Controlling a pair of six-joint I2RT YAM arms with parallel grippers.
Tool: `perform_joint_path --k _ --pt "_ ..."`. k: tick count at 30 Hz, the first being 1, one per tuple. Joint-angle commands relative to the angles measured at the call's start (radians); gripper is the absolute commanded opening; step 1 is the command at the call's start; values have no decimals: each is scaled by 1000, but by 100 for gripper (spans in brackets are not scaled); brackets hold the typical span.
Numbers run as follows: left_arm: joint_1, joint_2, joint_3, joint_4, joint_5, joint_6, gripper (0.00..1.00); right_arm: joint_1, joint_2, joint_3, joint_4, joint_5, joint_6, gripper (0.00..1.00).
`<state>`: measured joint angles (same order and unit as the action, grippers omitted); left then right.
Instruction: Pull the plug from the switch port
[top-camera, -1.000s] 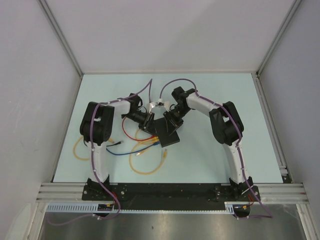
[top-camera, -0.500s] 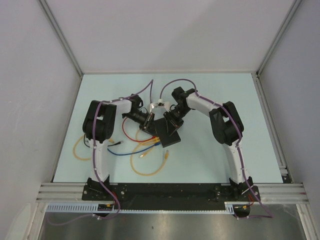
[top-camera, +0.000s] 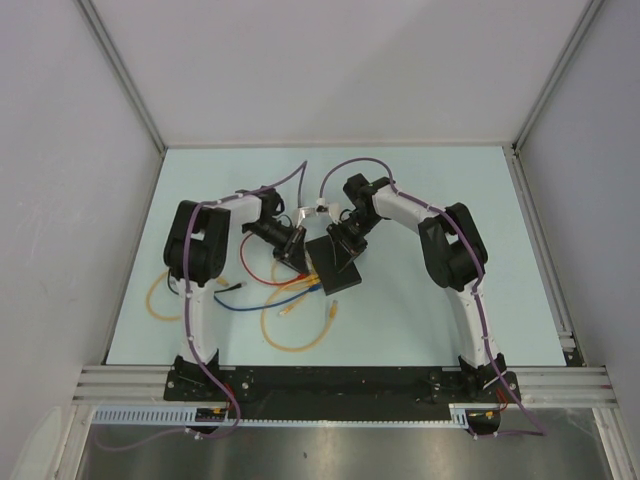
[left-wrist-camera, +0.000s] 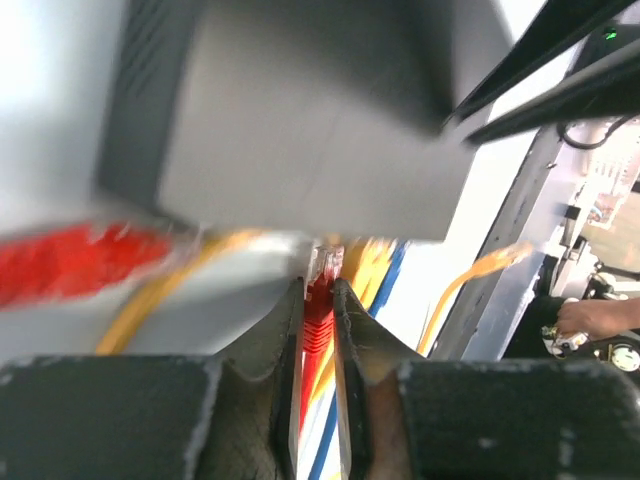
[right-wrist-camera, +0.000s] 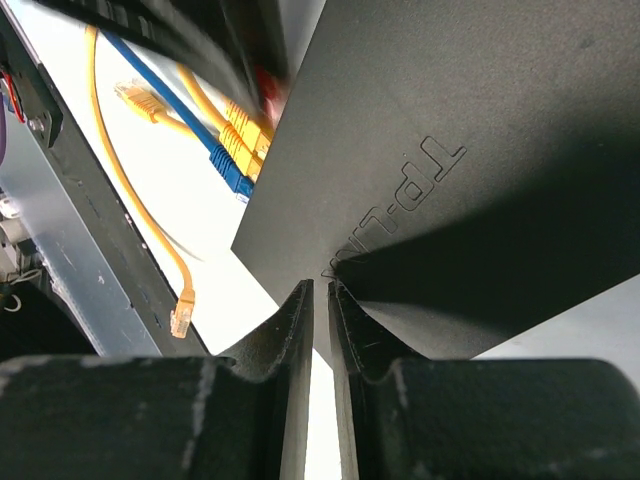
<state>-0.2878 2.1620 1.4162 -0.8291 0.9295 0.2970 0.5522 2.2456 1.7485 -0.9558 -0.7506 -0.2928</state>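
Centrally, the switch (top-camera: 335, 263) lies on the pale table (top-camera: 440, 320), set diagonally between the two grippers. Left gripper (left-wrist-camera: 318, 285): fingers pressed together on the red plug (left-wrist-camera: 316, 325), whose clear tip stands right at the switch's socket edge; the blur hides whether it is seated. Right gripper (right-wrist-camera: 320, 288): fingers closed on nothing at a corner of the switch. Embossed lettering (right-wrist-camera: 400, 205) on the matte-black lid begins "TP-LI"; the rest runs behind the fingers. Yellow cables (right-wrist-camera: 240, 125) and a blue cable (right-wrist-camera: 150, 70) meet the same edge. A loose yellow plug (right-wrist-camera: 181, 318) lies on the table.
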Motion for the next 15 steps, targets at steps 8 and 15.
perform_joint_path --k 8,15 --pt "186 -298 75 -241 -58 272 0 3 49 -9 17 129 -48 18" --pt "285 -467 12 -289 -185 330 0 2 57 -4 15 126 -48 18"
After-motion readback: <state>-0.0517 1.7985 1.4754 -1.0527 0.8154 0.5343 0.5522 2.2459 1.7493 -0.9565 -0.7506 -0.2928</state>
